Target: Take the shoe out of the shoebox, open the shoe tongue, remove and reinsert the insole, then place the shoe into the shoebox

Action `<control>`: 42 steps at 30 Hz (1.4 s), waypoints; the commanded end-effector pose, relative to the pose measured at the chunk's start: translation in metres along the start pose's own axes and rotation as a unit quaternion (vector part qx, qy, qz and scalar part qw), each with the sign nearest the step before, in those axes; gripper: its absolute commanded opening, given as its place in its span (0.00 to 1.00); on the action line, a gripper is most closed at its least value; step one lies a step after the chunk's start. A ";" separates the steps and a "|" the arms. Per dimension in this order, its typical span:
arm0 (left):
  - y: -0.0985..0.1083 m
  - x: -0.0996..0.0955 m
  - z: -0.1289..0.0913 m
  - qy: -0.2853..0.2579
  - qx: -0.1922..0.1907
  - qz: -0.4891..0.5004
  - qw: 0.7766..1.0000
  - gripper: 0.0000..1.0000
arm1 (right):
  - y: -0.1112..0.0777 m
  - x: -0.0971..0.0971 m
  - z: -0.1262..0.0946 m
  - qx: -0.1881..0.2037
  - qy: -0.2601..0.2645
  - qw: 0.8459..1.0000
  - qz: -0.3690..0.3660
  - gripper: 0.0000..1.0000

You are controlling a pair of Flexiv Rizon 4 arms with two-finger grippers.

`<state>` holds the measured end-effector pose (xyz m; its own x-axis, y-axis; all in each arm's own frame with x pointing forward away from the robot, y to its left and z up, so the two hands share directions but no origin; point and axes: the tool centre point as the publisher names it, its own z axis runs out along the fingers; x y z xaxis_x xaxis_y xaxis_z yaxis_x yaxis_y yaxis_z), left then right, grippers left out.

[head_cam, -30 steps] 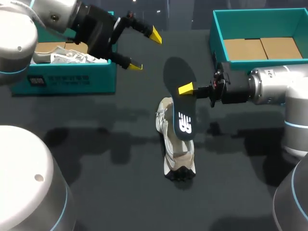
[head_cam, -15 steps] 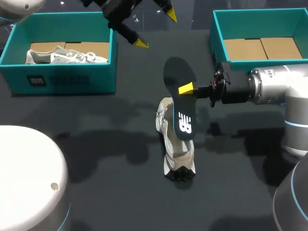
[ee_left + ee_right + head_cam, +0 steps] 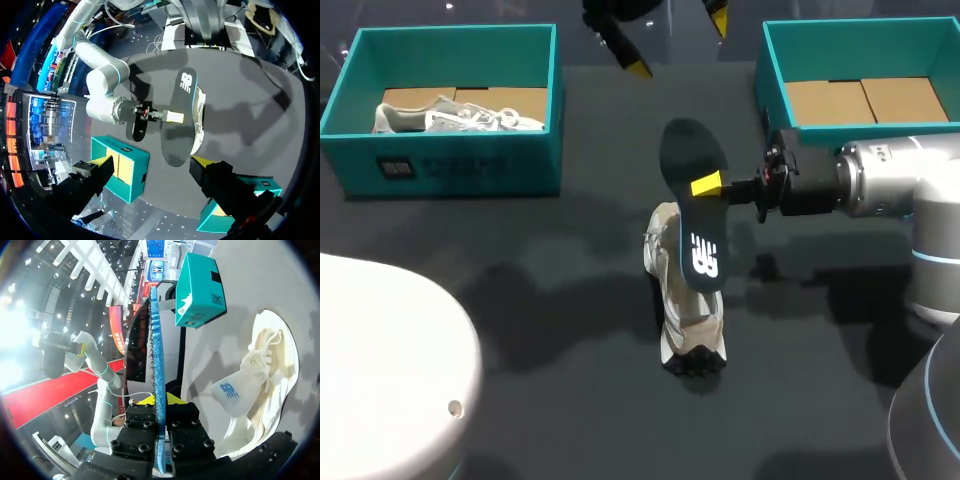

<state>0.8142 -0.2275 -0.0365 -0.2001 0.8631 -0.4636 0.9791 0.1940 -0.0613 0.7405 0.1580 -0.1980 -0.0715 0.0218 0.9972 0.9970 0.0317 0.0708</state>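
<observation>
Left shoebox point(image 3: 440, 165) sits at the table's point(image 3: 520, 260) far left, teal, with a second white sneaker point(image 3: 450, 118) lying inside on cardboard. Not the shoe being worked.

Left gripper point(image 3: 678, 43) hangs high over the far edge of the table, fingers spread wide, holding nothing, well apart from everything. Its wrist view confirms this: both fingers splayed, nothing between them, looking down on the insole point(image 3: 179, 120) and the shoe point(image 3: 200, 112).

Insole point(image 3: 695, 200) is out of the shoe, in the air mid-table, dark side with logo up, tilted, over the shoe's toe end and middle.

Shoe point(image 3: 685, 325) is on the table directly under the insole, outside both boxes. In the right wrist view the shoe point(image 3: 260, 390) shows laces loose and tongue point(image 3: 231, 392) pulled up, so the opening looks clear.

Right gripper point(image 3: 708, 186) comes in from the right and pinches the insole at its side edge; the right wrist view shows the blue insole edge point(image 3: 157, 390) clamped between both fingers.

Right shoebox point(image 3: 770, 75) is at the far right, cardboard only inside.

Step, as judged: insole removal done, reinsertion up next. That calls for rotating the insole to line up with the shoe's length, then lowering one end into the opening and sliding it flat. The free left gripper likely needs to come down to steady the shoe or hold the tongue back. Boxing the shoe is not yet done.
</observation>
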 end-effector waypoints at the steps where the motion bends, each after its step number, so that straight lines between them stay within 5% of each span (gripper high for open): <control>1: -0.003 -0.013 0.003 0.147 -0.022 -0.007 0.989 1.00 | -0.001 0.000 0.000 0.000 -0.001 1.000 0.000 0.00; 18: 0.000 -0.014 0.019 0.240 -0.009 -0.048 0.969 1.00 | -0.001 0.000 0.000 0.000 -0.001 1.000 0.000 0.00; 30: -0.005 0.002 0.022 0.269 -0.043 -0.053 0.961 1.00 | -0.001 0.000 0.000 0.000 -0.001 1.000 0.000 0.00; 36: -0.007 0.010 0.023 0.258 -0.047 -0.062 0.963 1.00 | -0.001 0.000 0.000 0.000 -0.001 1.000 0.000 0.00; 42: -0.007 0.022 0.012 0.179 -0.043 -0.065 0.981 1.00 | -0.001 0.000 0.000 0.000 -0.001 1.000 0.000 0.00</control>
<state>0.8092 -0.2406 -0.0526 -0.3383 0.9409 0.0183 0.9409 0.3385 -0.0118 0.7400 0.1578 -0.1977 -0.0717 0.0223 0.9972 0.9970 0.0308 0.0710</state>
